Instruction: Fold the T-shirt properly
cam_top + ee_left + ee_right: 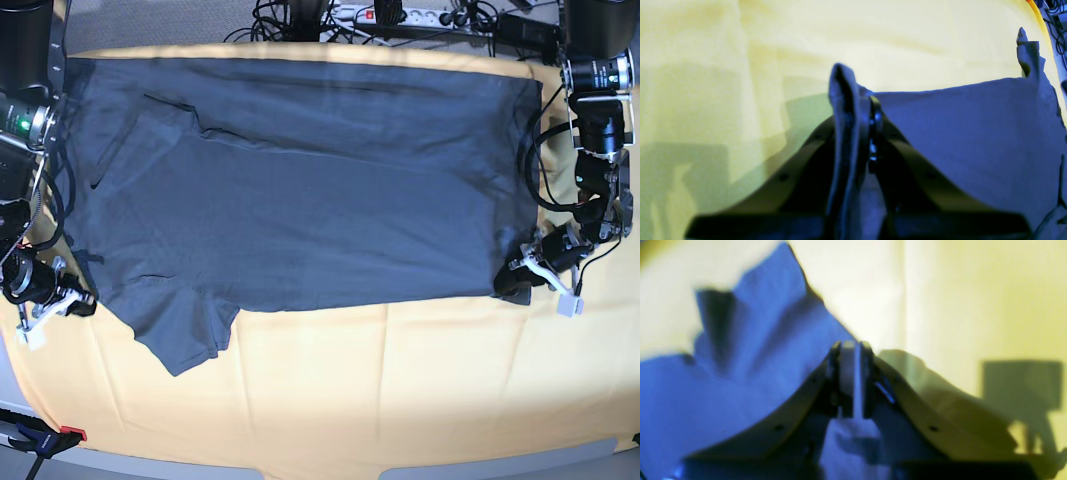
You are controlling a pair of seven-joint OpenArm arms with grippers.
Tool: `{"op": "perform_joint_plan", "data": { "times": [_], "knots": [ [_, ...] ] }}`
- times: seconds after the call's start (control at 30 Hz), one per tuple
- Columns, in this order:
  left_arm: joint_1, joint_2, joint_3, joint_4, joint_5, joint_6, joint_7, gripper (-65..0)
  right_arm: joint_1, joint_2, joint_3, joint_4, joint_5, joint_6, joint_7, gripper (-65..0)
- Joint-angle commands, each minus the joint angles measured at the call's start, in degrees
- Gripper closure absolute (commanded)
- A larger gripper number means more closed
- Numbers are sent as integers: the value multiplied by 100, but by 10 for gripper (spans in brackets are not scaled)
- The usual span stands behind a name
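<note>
In the left wrist view, the left gripper (862,110) is pinching a fold of the T-shirt (973,133) between closed fingers over the yellow cloth (740,66); in the right wrist view, the right gripper (851,353) is just opening at shirt fabric (740,356); in the base view, the T-shirt (300,190) is lying spread across the cloth (400,380), each gripper (525,275) (60,295) at one side edge.

We see yellow-orange cloth (400,390) over the table, w/ a power strip (385,14) & tangled black cables (290,20) at far edge, red-handled clamp (45,438) at near-left corner.
</note>
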Motion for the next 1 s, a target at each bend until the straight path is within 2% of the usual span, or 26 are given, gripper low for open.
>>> {"op": "perform_joint_plan", "data": {
  "times": [0.0,0.03,0.07,0.1,0.27,0.5,0.63,0.77,0.97],
  "knots": [
    [-98,-114,-15,39,118,87,39,0,173,116,26,83,85,34,133,-218],
    [-98,-111,-15,39,118,87,42,0,157,118,26,83,7,34,157,-310],
    [-96,-111,-15,39,120,87,44,0,151,116,26,83,0,34,192,-376],
    [-94,-111,-15,39,120,87,46,0,111,114,26,83,7,34,249,-392],
    [-96,-114,-15,39,120,90,46,0,-114,48,26,83,188,34,321,-392],
    [-96,-114,-15,39,118,22,46,0,-461,-219,26,83,195,34,461,-385],
    [-96,-114,-15,39,120,22,46,0,-455,-234,26,83,407,34,579,-283],
    [-96,-114,-15,39,120,22,46,0,-374,-225,26,90,601,34,579,-123],
    [-114,-116,-15,39,122,24,-72,0,-63,-157,26,94,577,34,584,-7]
  ]
}}
